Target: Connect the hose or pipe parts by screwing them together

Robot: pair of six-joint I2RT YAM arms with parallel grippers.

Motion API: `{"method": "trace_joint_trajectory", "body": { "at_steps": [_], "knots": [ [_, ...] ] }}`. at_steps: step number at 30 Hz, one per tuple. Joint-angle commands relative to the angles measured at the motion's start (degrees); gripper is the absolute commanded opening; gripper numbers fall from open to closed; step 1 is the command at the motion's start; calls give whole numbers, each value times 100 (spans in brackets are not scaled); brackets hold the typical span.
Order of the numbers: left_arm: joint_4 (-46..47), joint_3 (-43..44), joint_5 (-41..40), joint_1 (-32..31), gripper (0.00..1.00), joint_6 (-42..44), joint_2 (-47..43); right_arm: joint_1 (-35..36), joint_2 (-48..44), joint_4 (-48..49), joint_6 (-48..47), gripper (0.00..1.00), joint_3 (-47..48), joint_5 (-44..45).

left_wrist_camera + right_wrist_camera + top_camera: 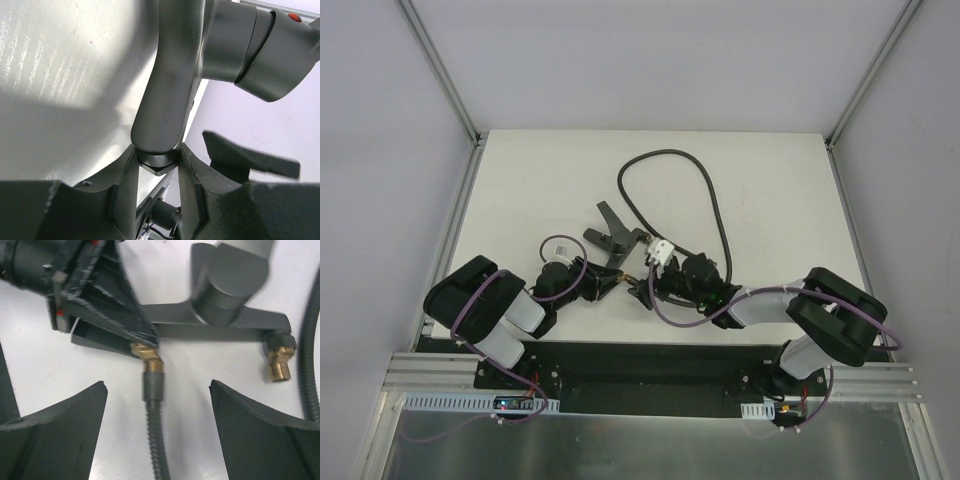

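From above, the forked fitting [613, 235] lies on the white table [520, 180], with the hose [670, 152] looping behind it. The left tool [605, 283] and right tool [645, 290] meet at its near side.

The left wrist view shows the left tool's fingers [122, 195] clenched on the fitting's lower end.

In the right wrist view the right tool is released, its jaws wide. The hose end stands between them, touching neither, against one brass tip [149, 359]. The other tip [280, 364] is bare.
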Motion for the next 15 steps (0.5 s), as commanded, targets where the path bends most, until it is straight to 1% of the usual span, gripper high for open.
{"method": "trace_joint_trajectory", "body": {
  "at_steps": [1,2,3,5,10,13,15],
  "knots": [
    [397,213,54,-61,0,69,-300,1028,-301,-1489,-2037,85,510,2222],
    [335,221,63,-61,0,69,-344,1143,-232,-1534,-2196,85,572,2599],
    [300,239,63,-61,0,69,-362,1361,-196,-1569,-2494,84,616,2794],
    [169,265,107,-61,0,78,-432,1538,-47,-1666,-2715,82,730,3180],
    [-34,283,124,-61,0,104,-617,1926,410,-1938,-3312,81,1108,3665],
    [-157,274,116,-61,0,113,-757,2049,787,-1939,-3542,78,1381,4087],
    [-219,266,133,-52,0,122,-810,2058,885,-1948,-3560,74,1521,4167]
  ]
}}
